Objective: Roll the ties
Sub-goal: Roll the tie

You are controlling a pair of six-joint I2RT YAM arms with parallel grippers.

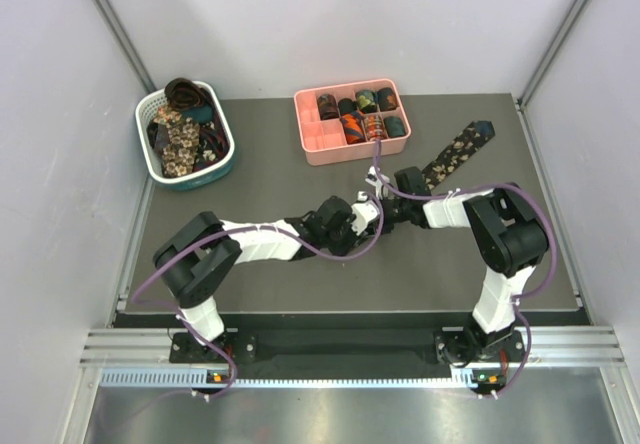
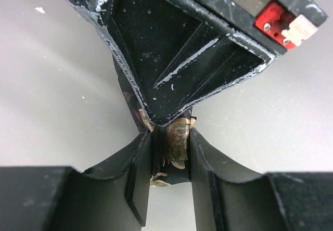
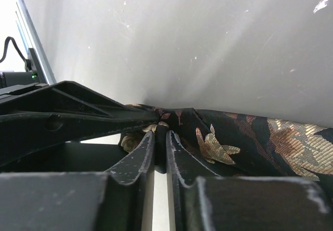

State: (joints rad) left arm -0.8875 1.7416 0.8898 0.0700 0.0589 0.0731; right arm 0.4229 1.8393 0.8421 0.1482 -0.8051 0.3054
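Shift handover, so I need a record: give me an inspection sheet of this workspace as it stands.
Surface: dark table mat, no spills seen.
Job's things: floral tie stretched toward far right; coiled ties in pink tray; loose ties in white-and-teal basket.
Clutter: nothing seen.
Hands: left hand partly open around the floral tie's near end, right hand shut on it.
Cables: purple cables along both arms, one loop overlapping the tray's near rim in view.
Surroundings: white walls, metal rail in front.
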